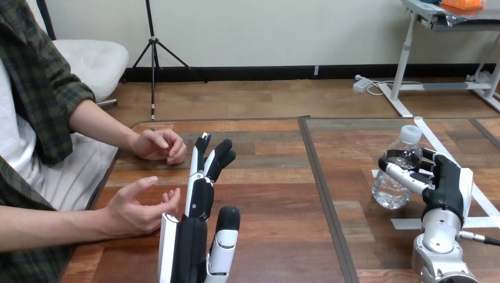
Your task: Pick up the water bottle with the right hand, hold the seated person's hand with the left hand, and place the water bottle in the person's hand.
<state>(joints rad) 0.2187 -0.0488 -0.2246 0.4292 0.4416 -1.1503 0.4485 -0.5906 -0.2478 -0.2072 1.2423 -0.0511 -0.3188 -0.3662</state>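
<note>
A clear water bottle (400, 171) with a white cap stands upright on the table at the right. My right hand (443, 181) has its fingers and thumb curled round the bottle's upper body. At the lower left my left hand (199, 206) rises with straight fingers, open and holding nothing. The person's nearer hand (137, 205) hovers just left of it with loosely curled fingers, close to my fingers; I cannot tell if they touch. The person's farther hand (158, 145) rests on the table's left edge, loosely closed.
The wooden table (277, 194) has a dark seam down its middle. White tape strips (483, 203) lie on the surface at the right, around the bottle and my right hand.
</note>
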